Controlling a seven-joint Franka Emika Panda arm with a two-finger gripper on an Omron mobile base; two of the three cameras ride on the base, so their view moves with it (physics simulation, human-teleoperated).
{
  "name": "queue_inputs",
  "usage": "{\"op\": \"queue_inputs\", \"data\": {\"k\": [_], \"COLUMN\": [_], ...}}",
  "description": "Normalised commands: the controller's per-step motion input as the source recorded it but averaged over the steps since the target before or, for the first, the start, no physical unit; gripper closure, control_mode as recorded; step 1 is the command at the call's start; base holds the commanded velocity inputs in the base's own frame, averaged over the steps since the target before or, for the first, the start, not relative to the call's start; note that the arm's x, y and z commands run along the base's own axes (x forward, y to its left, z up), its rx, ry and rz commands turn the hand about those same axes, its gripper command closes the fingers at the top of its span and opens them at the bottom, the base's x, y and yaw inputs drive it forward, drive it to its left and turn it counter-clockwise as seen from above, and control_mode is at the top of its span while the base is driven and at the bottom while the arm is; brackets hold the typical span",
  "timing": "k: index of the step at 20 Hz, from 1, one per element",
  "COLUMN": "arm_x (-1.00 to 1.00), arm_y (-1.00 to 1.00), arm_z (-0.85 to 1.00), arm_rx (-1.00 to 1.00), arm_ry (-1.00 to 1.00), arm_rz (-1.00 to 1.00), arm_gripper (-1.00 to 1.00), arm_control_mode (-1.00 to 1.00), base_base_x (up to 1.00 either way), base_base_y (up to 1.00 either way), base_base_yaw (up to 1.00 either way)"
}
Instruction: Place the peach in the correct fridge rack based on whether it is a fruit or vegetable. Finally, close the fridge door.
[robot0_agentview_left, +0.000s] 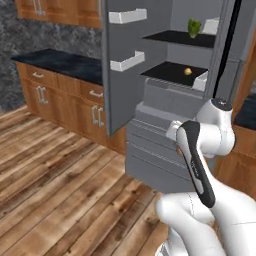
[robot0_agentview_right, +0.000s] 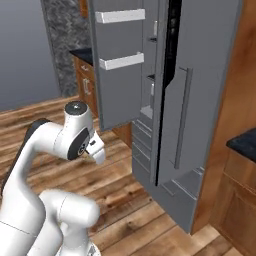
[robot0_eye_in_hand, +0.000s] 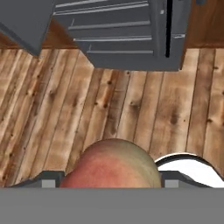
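In the hand view the peach (robot0_eye_in_hand: 114, 165), pinkish-red with a pale top, sits between my two dark fingertips (robot0_eye_in_hand: 51, 179), and my gripper (robot0_eye_in_hand: 112, 180) is shut on it above the wooden floor. My hand hangs low in front of the fridge's grey drawers (robot0_agentview_left: 155, 150). Inside the open fridge, the upper fridge rack (robot0_agentview_left: 172, 37) carries a green vegetable (robot0_agentview_left: 193, 27). The lower fridge rack (robot0_agentview_left: 170, 73) carries a small orange round fruit (robot0_agentview_left: 188, 71). Both racks are well above my hand.
The fridge door (robot0_agentview_left: 120, 70) stands wide open to the left, with white bins (robot0_agentview_left: 127, 61) on its inner side. Wooden cabinets under a dark counter (robot0_agentview_left: 60, 62) run along the left wall. The other fridge door (robot0_agentview_right: 192, 110) is closed on the right.
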Motion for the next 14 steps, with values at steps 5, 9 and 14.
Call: {"op": "queue_inputs", "data": {"k": [5, 9, 14], "arm_x": [0.00, 0.00, 0.00], "arm_y": [0.00, 0.00, 0.00], "arm_z": [0.00, 0.00, 0.00], "arm_rx": [0.00, 0.00, 0.00], "arm_ry": [0.00, 0.00, 0.00], "arm_rz": [0.00, 0.00, 0.00], "arm_gripper": [1.00, 1.00, 1.00], "arm_control_mode": [1.00, 1.00, 1.00], "base_base_x": [1.00, 1.00, 1.00], "base_base_y": [1.00, 0.91, 0.84], "base_base_yaw": [-0.21, -0.63, -0.63]}}
